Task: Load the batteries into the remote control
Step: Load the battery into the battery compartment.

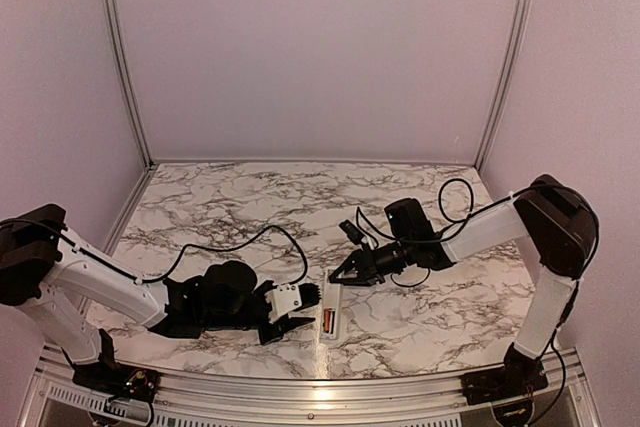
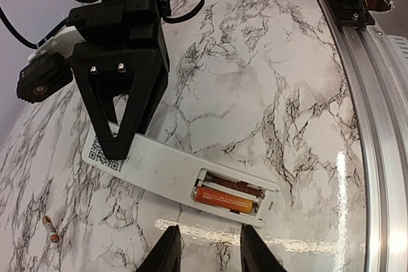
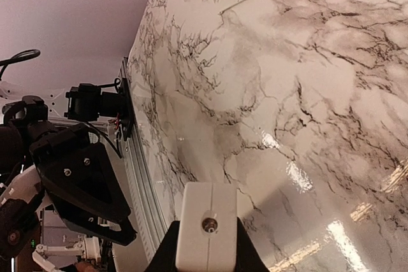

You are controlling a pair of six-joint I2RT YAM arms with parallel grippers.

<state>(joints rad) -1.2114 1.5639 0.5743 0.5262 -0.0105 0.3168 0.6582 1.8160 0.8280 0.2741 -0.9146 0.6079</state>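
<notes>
By the near edge of the table, left gripper hovers part-open, apparently empty, just short of the remote control, which lies back up with one battery seated. Right gripper clamps its far end. Judged next: fetch second battery, lying loose farther out.

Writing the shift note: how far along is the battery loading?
Done: one battery sits in the remote control's open slot. In hand: right pincer clamps the remote's far end; left pincer hovers empty. Left: the second battery lies loose on the table.
</notes>
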